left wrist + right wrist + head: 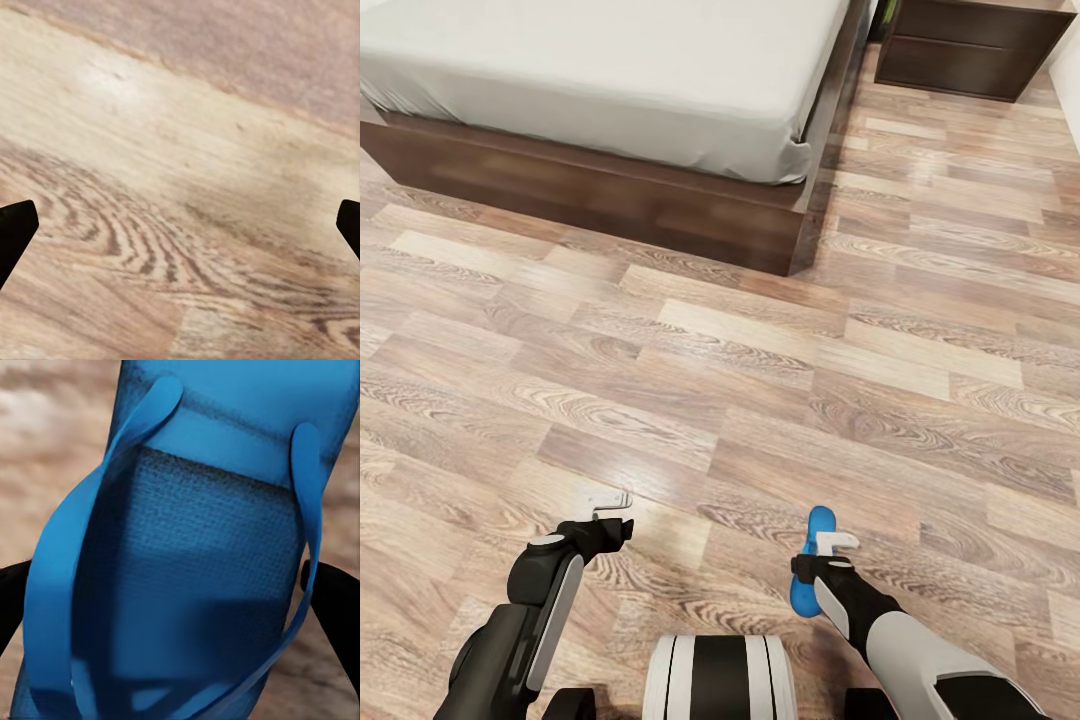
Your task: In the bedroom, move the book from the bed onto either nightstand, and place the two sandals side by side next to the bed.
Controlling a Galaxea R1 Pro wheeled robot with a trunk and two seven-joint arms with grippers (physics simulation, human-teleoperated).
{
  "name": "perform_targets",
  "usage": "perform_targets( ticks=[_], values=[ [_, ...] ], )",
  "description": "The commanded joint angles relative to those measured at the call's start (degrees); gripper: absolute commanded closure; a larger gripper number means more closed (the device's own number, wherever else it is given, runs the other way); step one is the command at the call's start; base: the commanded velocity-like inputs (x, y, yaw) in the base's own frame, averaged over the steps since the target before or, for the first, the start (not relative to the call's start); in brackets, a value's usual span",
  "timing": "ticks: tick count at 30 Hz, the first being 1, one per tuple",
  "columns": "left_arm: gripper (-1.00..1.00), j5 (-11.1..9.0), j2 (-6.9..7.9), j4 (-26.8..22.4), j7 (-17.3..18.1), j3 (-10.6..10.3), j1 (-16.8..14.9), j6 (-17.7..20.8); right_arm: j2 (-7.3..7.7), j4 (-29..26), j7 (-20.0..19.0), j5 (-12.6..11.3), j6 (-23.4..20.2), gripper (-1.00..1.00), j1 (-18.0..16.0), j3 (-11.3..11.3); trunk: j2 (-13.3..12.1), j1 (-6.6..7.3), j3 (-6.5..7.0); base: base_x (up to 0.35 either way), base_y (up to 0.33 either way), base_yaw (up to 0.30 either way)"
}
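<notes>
This is a bedroom in a home. A low bed (660,120) with a dark wooden frame and pale mattress stands on wood-plank floor (760,380), a dark nightstand (970,45) beside it.

A wood-plank floor (780,380) in light brown and grey tones is seen, its boards laid in staggered rows. Glossy reflections are carried on the floor at its far side.

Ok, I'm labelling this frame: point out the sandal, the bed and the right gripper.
sandal (202,585): right wrist view, textured footbed.
bed (610,200): head view, dark wooden frame side.
right gripper (830,545): head view, between its fingertips, over the sandal.
</notes>
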State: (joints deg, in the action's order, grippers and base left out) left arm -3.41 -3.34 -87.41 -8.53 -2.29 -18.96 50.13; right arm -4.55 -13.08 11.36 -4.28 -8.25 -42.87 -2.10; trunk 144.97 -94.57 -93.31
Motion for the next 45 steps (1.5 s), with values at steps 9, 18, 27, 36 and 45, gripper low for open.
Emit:
perform_targets(
  ticks=[9, 18, 27, 36, 45],
  values=[
    [-1.00, -0.37, 0.00, -0.04, -0.44, -0.04, -0.03, 0.23, 0.11, 0.19, -0.12, -1.60, -0.01, 1.00, 0.04, -0.19, 0.01, -0.46, -0.04, 0.000, 0.000, 0.000],
    [-1.00, -0.38, 0.00, -0.04, -0.44, -0.02, -0.03, 0.23, 0.09, -0.05, -0.19, -1.60, -0.28, 1.00, 0.03, -0.10, 0.01, -0.46, -0.04, 0.000, 0.000, 0.000],
    [-1.00, -0.38, 0.00, -0.04, -0.44, -0.04, -0.03, 0.23, 0.30, -0.97, -0.20, -1.60, -0.53, 1.00, 0.04, -0.09, 0.01, -0.46, -0.04, 0.000, 0.000, 0.000],
    [-1.00, -0.38, 0.00, -0.01, -0.44, -0.07, -0.03, 0.31, 0.33, -0.98, -0.20, -1.60, -0.54, 1.00, 0.04, -0.09, -0.10, -0.25, 1.73, 0.000, 0.000, 0.000],
    [-1.00, -0.37, 0.00, -0.02, -0.44, -0.08, -0.03, 0.32, 0.42, -0.98, -0.20, -1.60, -0.55, 1.00, 0.06, -0.09, -0.22, -0.02, 3.73, 0.000, 0.000, 0.000]
  ],
)
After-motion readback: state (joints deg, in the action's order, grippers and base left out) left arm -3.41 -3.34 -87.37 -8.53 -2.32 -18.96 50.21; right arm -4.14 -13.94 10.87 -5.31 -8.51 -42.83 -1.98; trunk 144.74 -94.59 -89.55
